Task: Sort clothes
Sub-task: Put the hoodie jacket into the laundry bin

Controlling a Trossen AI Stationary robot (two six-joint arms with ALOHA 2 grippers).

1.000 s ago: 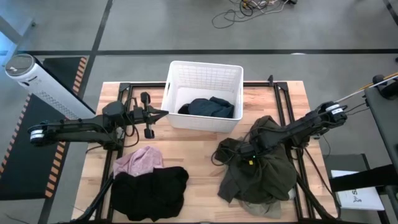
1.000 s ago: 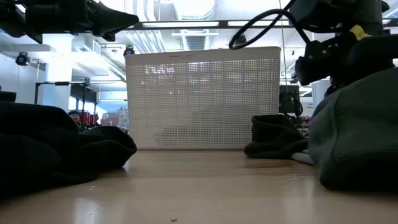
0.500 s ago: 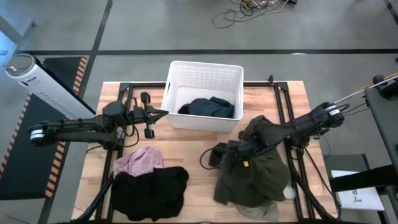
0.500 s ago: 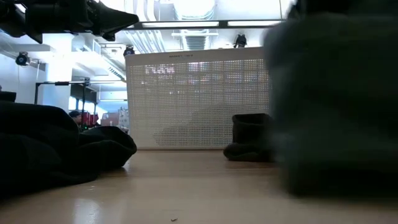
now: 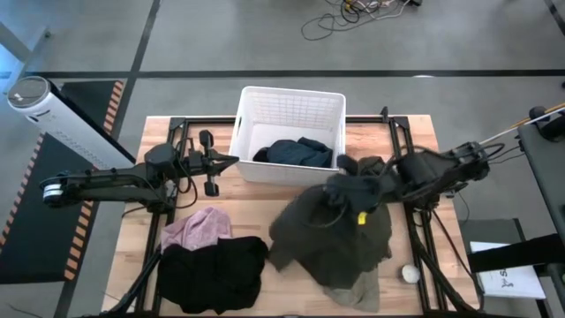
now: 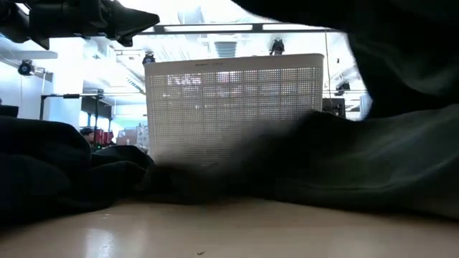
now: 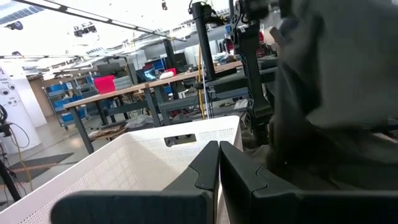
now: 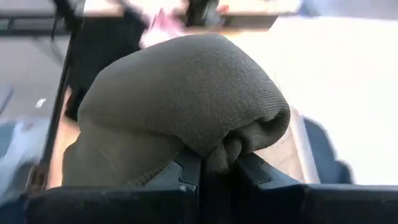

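Right gripper (image 5: 340, 190): fingers clamped on a fold of the olive garment (image 5: 331, 234). In the right wrist view the cloth bulges out between the two dark fingers (image 8: 186, 171), pinched tight. In the high view the gripper stands just at the basket's 4 o'clock corner, with the garment hanging from it and spreading toward 6 o'clock over the table (image 5: 415, 132). In the low view the same garment (image 6: 373, 165) fills the right half of the picture, its upper part raised, its lower edge on the table top.

Under the olive garment, at its 6 o'clock edge, one khaki piece (image 5: 353, 293) shows in part. How many pieces lie beneath cannot be told.

Basket (image 5: 291, 99): one, white, lattice-sided, at 12 o'clock on the table. Inside it, one dark teal bundle (image 5: 296, 153); whether this is one piece or more cannot be told.

Left gripper (image 5: 231, 160): fingers together, holding nothing, raised just beside the basket's 9 o'clock wall. The left wrist view shows the two fingers (image 7: 205, 171) pressed closed over the basket rim (image 7: 124, 152).

At 7 o'clock on the table: one pink shirt (image 5: 196, 228), touching one black heap (image 5: 212, 269) at its 6 o'clock side.

One small round white thing (image 5: 409, 274) lies on the table at 5 o'clock, apart from the clothes.
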